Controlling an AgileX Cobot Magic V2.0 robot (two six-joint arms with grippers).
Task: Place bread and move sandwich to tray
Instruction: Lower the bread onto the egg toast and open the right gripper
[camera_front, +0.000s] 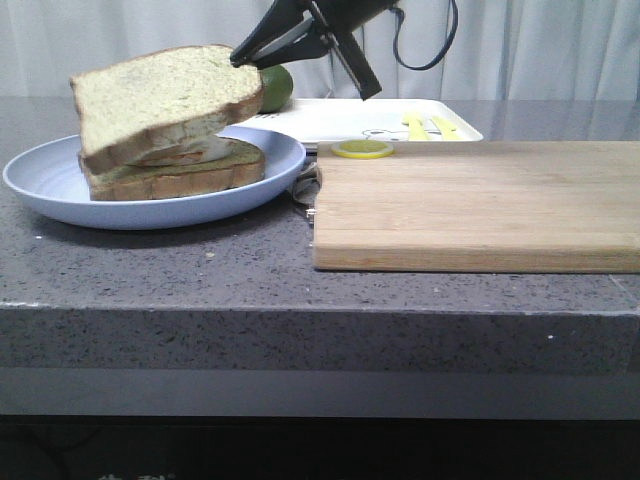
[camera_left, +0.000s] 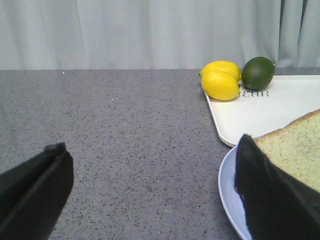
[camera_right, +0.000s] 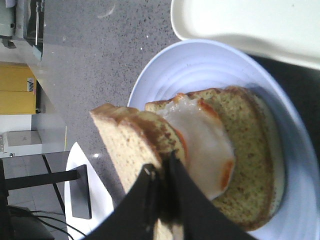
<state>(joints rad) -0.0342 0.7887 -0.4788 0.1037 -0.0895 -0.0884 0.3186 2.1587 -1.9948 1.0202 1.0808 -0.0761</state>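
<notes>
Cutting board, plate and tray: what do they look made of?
Cutting board: looks like wood, pale matte, visible grain strips. Plate: pale blue, smooth with a soft sheen, likely plastic or ceramic. Tray: white, smooth, faintly glossy, probably plastic.

The bread (camera_front: 165, 100), a square toast slice with brown crust and a pale tan-greenish face, is held tilted above the sandwich (camera_front: 175, 170), its raised edge pinched at the crust by the right gripper (camera_front: 240, 57) and its lower edge resting on the egg. The sandwich is seen as a brown-crusted toast slice lying flat on a pale blue plate (camera_front: 40, 185), topped with a fried egg (camera_right: 202, 142) whose white is edged in orange. The tray (camera_front: 330, 120), flat and white with rounded corners, lies on the worktop just behind the plate.
</notes>
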